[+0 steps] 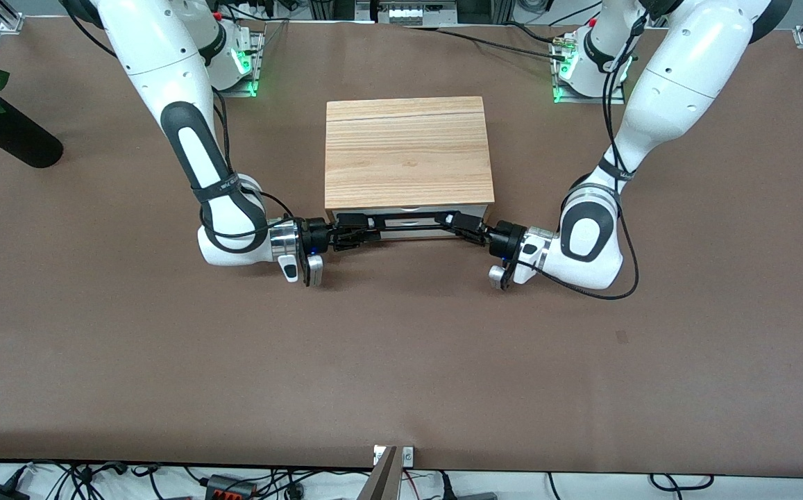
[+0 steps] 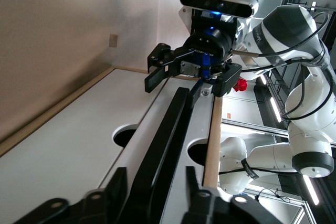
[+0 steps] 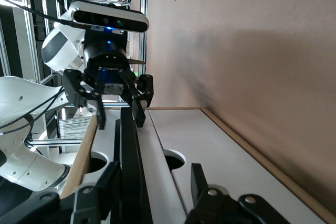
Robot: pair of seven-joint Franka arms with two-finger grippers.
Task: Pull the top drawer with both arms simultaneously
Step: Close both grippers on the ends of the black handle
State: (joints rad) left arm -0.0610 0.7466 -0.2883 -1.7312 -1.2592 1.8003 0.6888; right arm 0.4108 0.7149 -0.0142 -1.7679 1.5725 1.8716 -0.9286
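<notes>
The top drawer sits shut in the wood-grain box, its white front facing the front camera. Its long black bar handle runs across the front. My left gripper is open at the handle's end toward the left arm, one finger on each side of the bar. My right gripper is open at the other end, one finger against the bar and the other apart from it. The drawer front shows in the left wrist view and the right wrist view.
A second white drawer front lies below the top one. A black vase with a red rose lies at the right arm's end of the brown table. A small bracket stands at the table's front edge.
</notes>
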